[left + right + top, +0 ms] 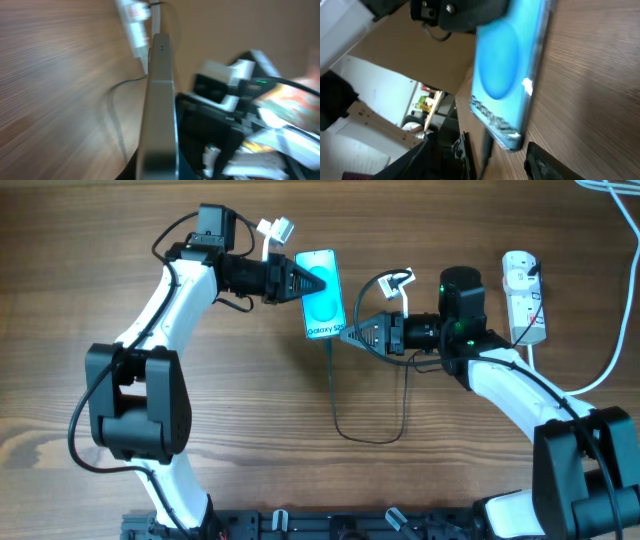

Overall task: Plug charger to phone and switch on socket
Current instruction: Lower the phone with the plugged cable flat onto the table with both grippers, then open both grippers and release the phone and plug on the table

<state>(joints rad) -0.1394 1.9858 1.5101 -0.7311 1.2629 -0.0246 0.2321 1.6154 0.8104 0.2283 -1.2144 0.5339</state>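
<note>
The phone [325,305] shows its teal screen at the table's middle. My left gripper [303,280] is shut on its upper left edge; the left wrist view shows the phone [159,100] edge-on. The charger [335,395], a thin black cable, runs from the phone's lower end and loops over the table. In the right wrist view its tip [486,145] sits at the phone's [505,65] lettered end. My right gripper [347,335] is open around that tip [505,160]. The white socket [520,290] lies at the far right, blurred in the left wrist view [134,22].
A thick white lead [610,370] curves off the socket toward the right edge. A black rail [300,525] runs along the front edge. Both arm bases stand near the front corners.
</note>
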